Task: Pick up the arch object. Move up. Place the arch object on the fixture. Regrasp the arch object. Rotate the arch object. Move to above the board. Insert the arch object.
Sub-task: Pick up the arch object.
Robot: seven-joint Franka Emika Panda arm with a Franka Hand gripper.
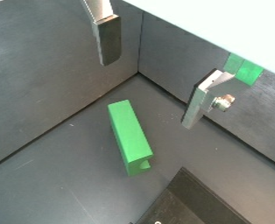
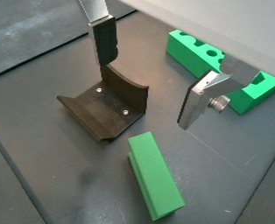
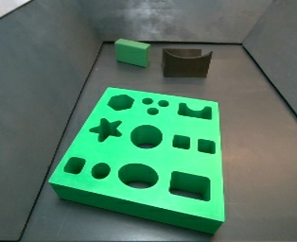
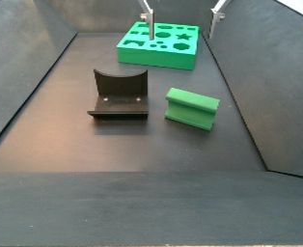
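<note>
The arch object point(image 4: 192, 106) lies on its side (notch sideways); gripper point(image 2: 146, 79) open above.

gripper point(image 4: 181, 10) cropped above — board point(image 2: 222, 70) partly cut

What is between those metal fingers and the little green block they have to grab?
Nothing visible. The gripper hangs open above the floor, with the arch object lying free below it. The fixture sits beside the block, not over it.
</note>
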